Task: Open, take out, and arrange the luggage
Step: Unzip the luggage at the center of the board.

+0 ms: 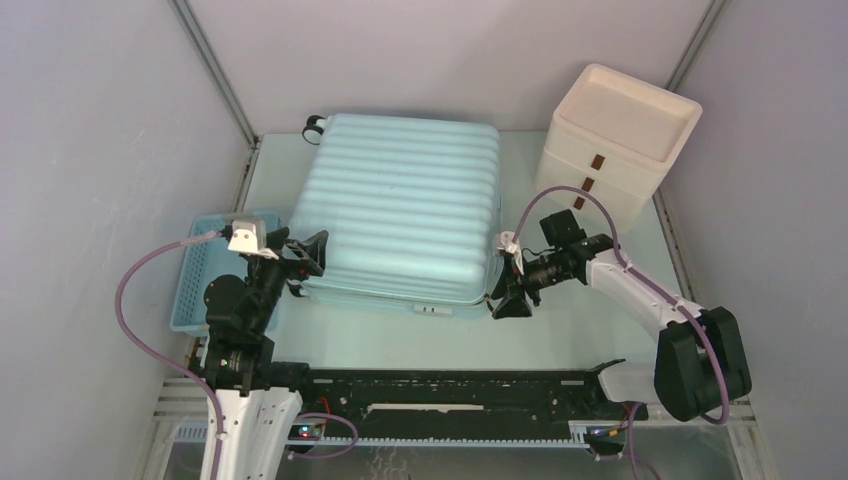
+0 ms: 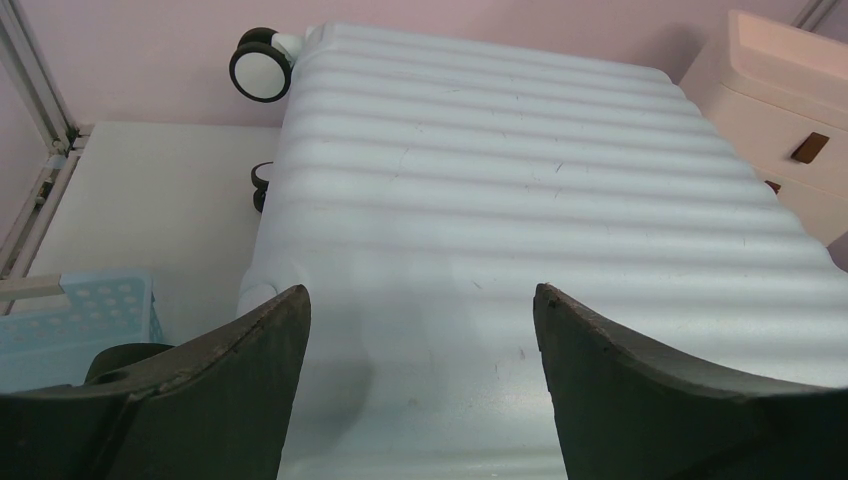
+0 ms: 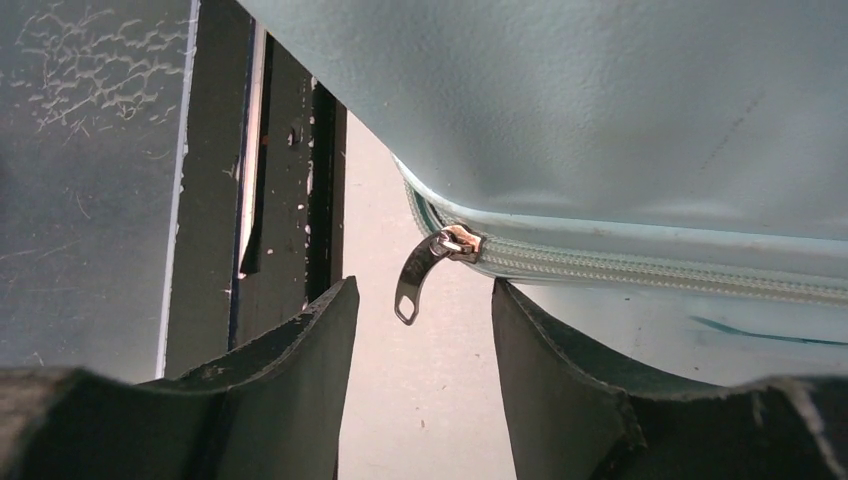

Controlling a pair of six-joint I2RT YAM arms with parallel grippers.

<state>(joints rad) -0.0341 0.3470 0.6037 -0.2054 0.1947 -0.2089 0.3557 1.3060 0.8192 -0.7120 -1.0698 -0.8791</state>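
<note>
Pale grey walls close in a light tabletop [image 1: 560,330], and the luggage [image 1: 400,210] lies flat in the middle of it, ribbed mint-blue shell facing up. Its wheels [image 2: 260,65] point toward the far-left corner, and its zipped edge faces the arm bases. To the left of the case, just beside its near-left corner, sits a small blue slatted basket [image 1: 205,290]. A cream-white box [image 1: 615,140] with brown tabs stands at the far right, close to the case's far-right corner. The left gripper [image 1: 305,262] is at the near-left corner of the suitcase with its jaws spread wide and nothing between them. In the left wrist view the two dark fingers [image 2: 250,340] frame the ribbed lid, which stretches away beyond them. The right gripper [image 1: 505,290] is at the near-right corner of the case, low by the table and turned toward the seam. Its jaws stand apart and pinch nothing. In the right wrist view a silver zipper pull [image 3: 425,270] hangs down from the slider at the rounded corner, in line with the gap between the fingers [image 3: 300,340] and just beyond their tips, touching neither as far as can be seen. The zip track [image 3: 640,268] runs from the slider off to the right and looks closed along that stretch, with the lid resting shut on the lower half.
</note>
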